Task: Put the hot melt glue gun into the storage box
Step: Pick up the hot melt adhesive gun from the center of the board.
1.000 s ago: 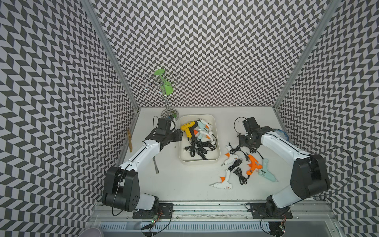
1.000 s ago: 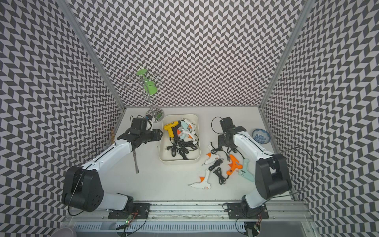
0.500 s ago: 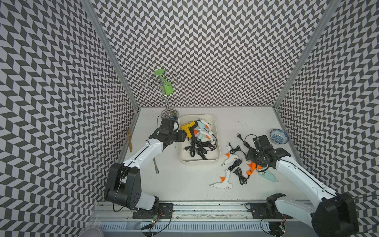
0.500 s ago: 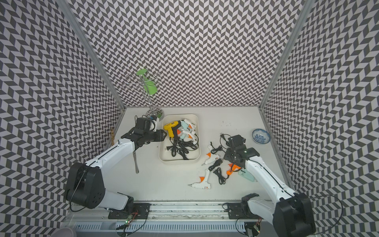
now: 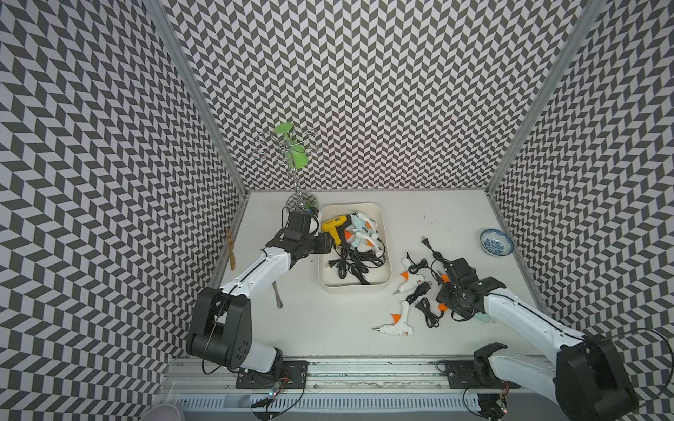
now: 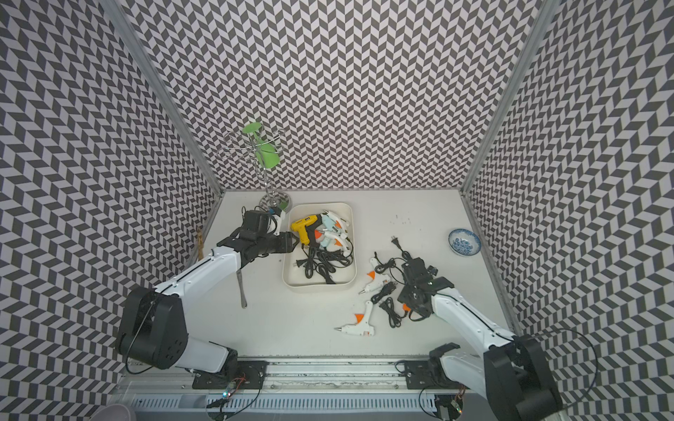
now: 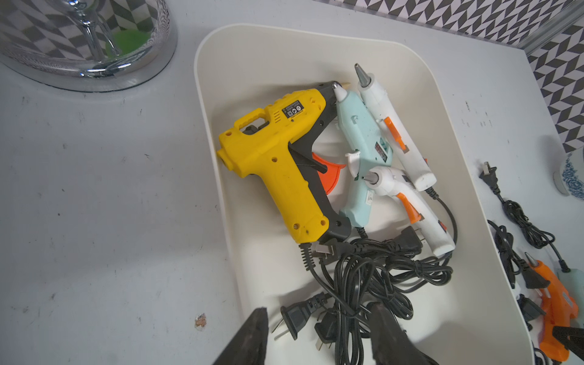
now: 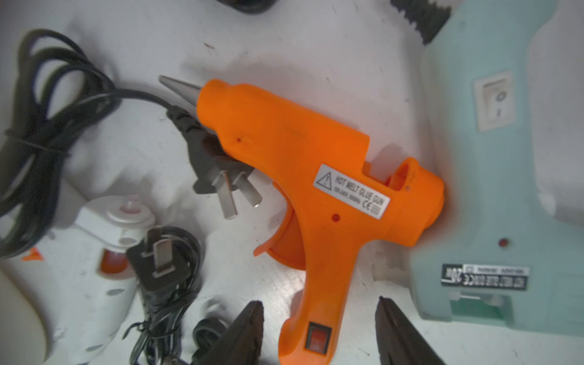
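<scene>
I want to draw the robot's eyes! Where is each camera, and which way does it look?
Both top views: high above the front, looking down at the whole table; the left arm and right arm show.
Left wrist: on the left arm, looking into the box; the left hand shows.
Right wrist: on the right arm, close over the orange glue gun; the right hand shows.
Shared: the left wrist view and top views both show the box.

**White table, strewn with glue guns**

On the table (image 5: 328, 339), the storage box (image 5: 352, 288) has its rim under the left gripper (image 7: 320, 311), with a chrome stand base (image 5: 302, 201) near. The orange glue gun (image 8: 316, 177) lies between the right gripper's (image 8: 319, 301) parted jaws, against a pale-teal gun (image 8: 493, 189). White guns (image 5: 395, 328), cords (image 5: 428, 313) and a bowl (image 5: 496, 246) are nearby.
</scene>
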